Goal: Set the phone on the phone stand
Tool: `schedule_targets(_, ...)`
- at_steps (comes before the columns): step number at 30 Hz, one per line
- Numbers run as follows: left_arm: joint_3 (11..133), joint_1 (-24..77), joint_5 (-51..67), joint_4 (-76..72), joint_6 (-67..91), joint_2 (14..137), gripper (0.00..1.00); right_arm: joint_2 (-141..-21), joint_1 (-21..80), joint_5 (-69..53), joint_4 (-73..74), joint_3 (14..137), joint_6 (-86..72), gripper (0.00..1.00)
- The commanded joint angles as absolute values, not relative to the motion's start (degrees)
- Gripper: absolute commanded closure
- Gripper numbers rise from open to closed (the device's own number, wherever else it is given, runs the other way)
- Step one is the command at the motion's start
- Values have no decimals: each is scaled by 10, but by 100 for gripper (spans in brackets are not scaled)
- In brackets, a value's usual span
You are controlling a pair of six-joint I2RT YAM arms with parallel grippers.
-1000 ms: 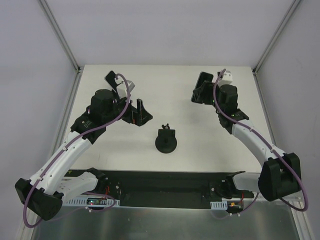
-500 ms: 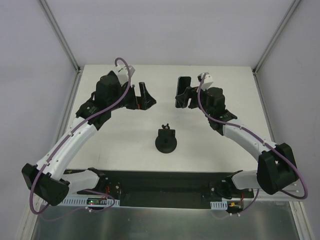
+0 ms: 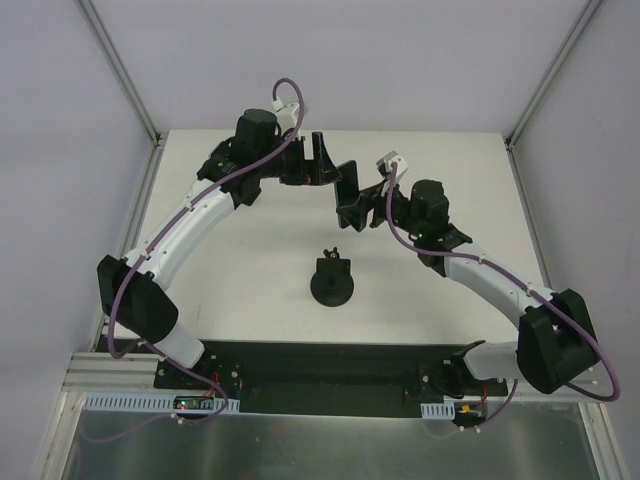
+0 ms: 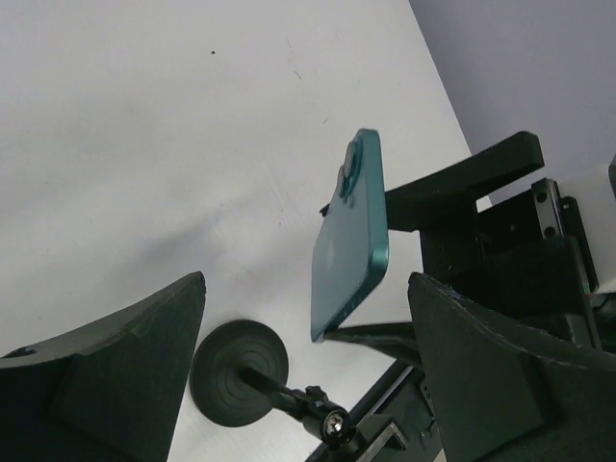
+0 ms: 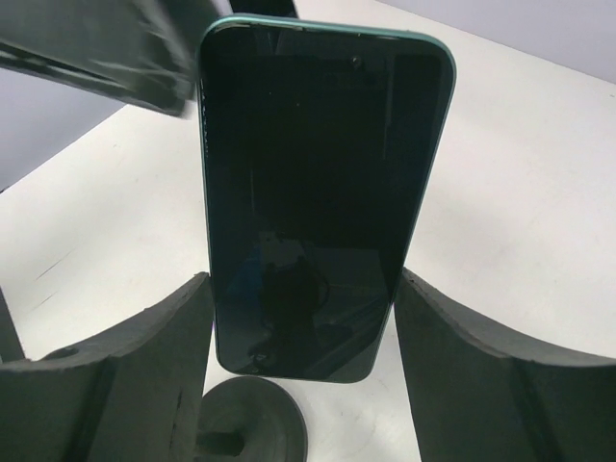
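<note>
My right gripper (image 3: 362, 207) is shut on the phone (image 5: 308, 192), its fingers pressed to the two long edges near the lower end. The phone has a glossy black face and a teal back (image 4: 348, 241) and hangs in the air over the back middle of the table. My left gripper (image 3: 328, 165) is open just left of it; in the left wrist view the phone shows edge-on beyond the wide-apart fingertips (image 4: 192, 294). The phone stand (image 3: 331, 280), a black disc base with a thin arm and small clamp, stands below on the table, apart from both grippers.
The white table (image 3: 230, 290) ends in a metal frame rail at left (image 3: 150, 190) and right (image 3: 520, 190). A black mounting strip (image 3: 320, 372) with both arm bases runs along the near edge. One left finger (image 5: 96, 48) shows at the top of the right wrist view.
The right arm carried the phone leftward toward the table's middle. The left arm swung from the left side to the back middle, meeting the phone, and its jaws narrowed slightly.
</note>
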State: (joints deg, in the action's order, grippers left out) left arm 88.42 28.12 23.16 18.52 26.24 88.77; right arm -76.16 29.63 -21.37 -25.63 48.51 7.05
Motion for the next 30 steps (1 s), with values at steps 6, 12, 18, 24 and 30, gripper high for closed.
schedule_targets(6, 959, 327, 185, 182, 236, 932, 42, -723, 326, -198, -322, 495, 110, 100)
schedule_targets(12, 962, 341, 163, 182, 234, 937, 63, -723, 332, -183, -312, 497, 114, 100)
schedule_targets(18, 965, 343, 215, 181, 242, 947, 95, -720, 339, -182, -302, 502, 122, 100)
schedule_targets(24, 942, 343, 183, 186, 218, 889, 100, -702, 343, -153, -241, 520, 127, 25)
schedule_targets(30, 900, 343, 23, 193, 161, 719, 100, -672, 343, -14, -3, 624, 95, 5)
